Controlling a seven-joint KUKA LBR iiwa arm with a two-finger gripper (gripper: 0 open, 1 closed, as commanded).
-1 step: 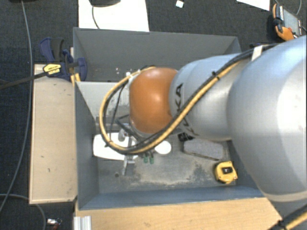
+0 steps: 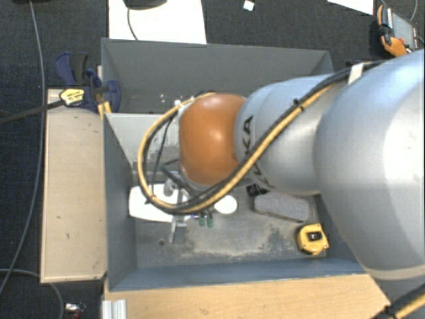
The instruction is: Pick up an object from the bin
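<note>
The jaws hang low in the left middle of the bin (image 2: pixel 219 68), over a flat white piece (image 2: pixel 143 206); I cannot tell how far open they are. The piece looks light, thin and stiff, probably best pinched across its edge.

Seemingly bare floor (image 2: pixel 249 239) beside yellow tape measure (image 2: pixel 312 238)

Grey metal bin (image 2: pixel 219 72) is showing whitish scuffing; boxy yellow tape measure (image 2: pixel 312 238) is showing a black centre; flat white piece (image 2: pixel 143 206) is looking plain.
</note>
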